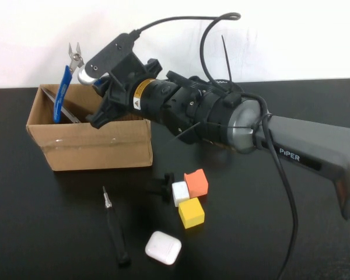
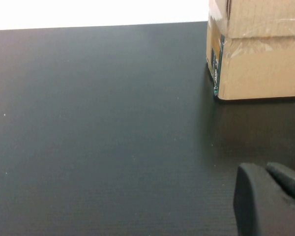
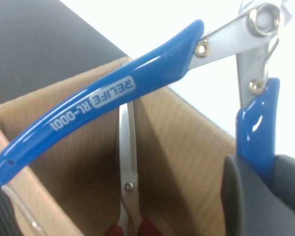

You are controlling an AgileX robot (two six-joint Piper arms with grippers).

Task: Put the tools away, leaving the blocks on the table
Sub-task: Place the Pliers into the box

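Right gripper [image 1: 96, 81], jaws clamped on one pliers [image 3: 113, 105] handle, hangs directly above the box [image 1: 90, 143]; left gripper [image 2: 270, 201], jaws closed and empty, hovers beside it above the desk [image 2: 98, 128].

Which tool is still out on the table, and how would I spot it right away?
Start at the cardboard box at the table's rear left, where the right gripper, shut on the blue-handled cutters, is above it; the left gripper hovers shut beside the box. In front of the box lies the screwdriver: thin, black, metal-tipped, left of the white case and blocks.
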